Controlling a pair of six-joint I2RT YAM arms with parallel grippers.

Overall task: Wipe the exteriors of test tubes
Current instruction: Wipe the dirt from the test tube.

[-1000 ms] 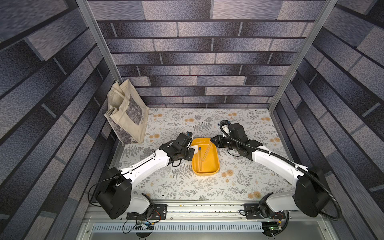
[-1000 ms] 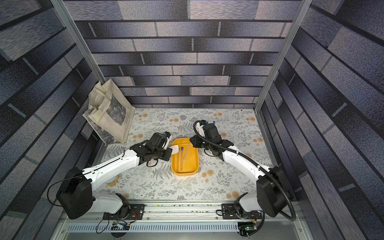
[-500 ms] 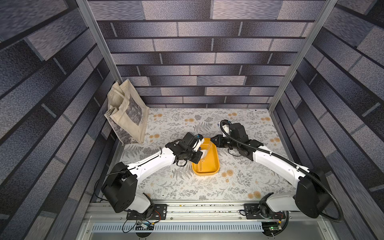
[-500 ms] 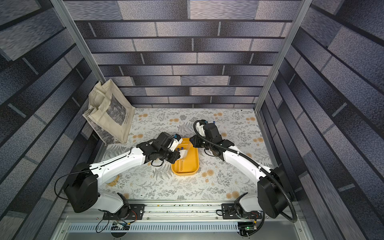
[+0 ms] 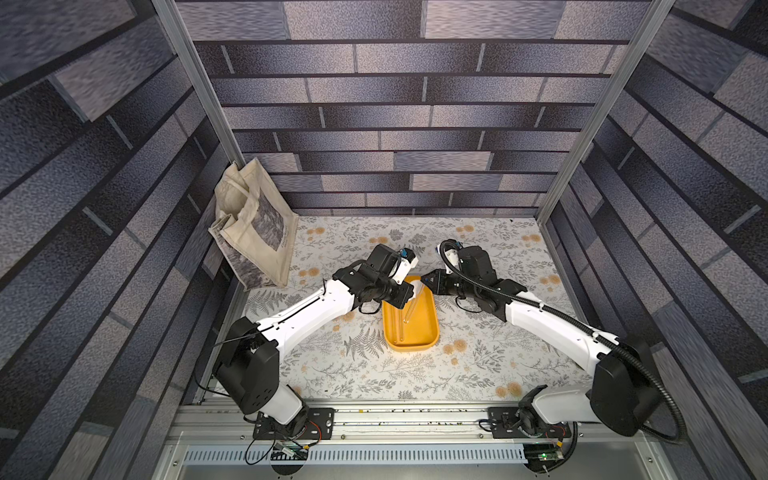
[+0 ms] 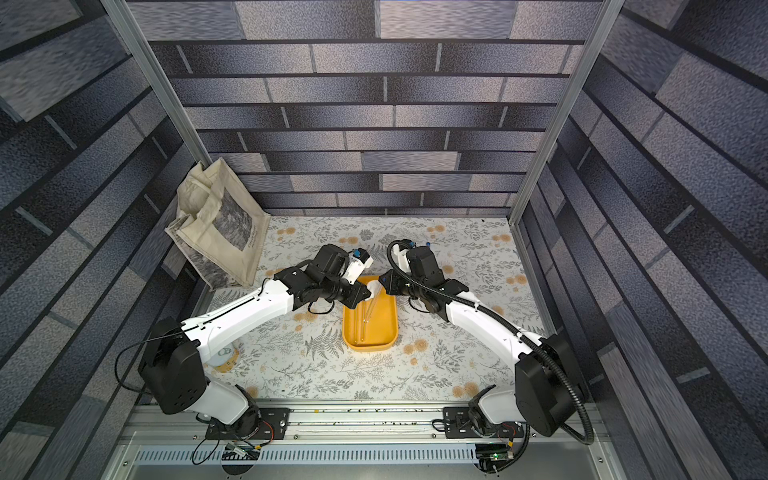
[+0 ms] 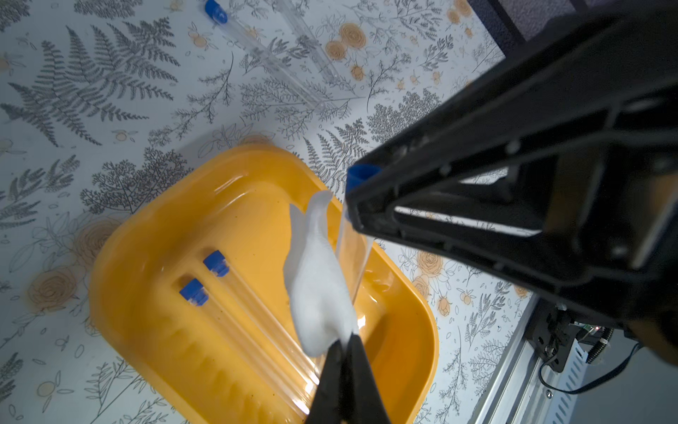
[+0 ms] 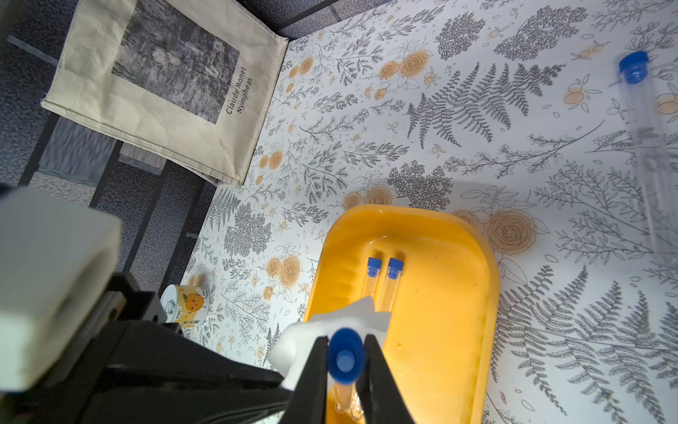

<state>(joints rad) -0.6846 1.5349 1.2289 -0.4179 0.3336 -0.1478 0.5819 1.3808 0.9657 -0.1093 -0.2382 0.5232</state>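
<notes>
My right gripper (image 8: 345, 348) is shut on the blue cap of one clear test tube (image 7: 352, 249), which hangs tilted over the far end of the yellow tray (image 5: 428, 332). My left gripper (image 7: 346, 339) is shut on a white wiping cloth (image 7: 315, 286), and the cloth lies against the side of that held tube. Two more capped test tubes (image 8: 381, 282) rest side by side in the tray. Beyond the tray, two test tubes (image 7: 264, 55) lie loose on the floral table.
A beige tote bag (image 5: 257, 228) leans in the back left corner. A small can (image 6: 224, 357) stands on the table under the left arm. The metal rail (image 5: 374, 419) runs along the front edge, and grey walls close in both sides.
My left arm has swung right from beside the tray to over it, bringing the cloth up against the held tube. The right arm has stayed in place with its tube.
</notes>
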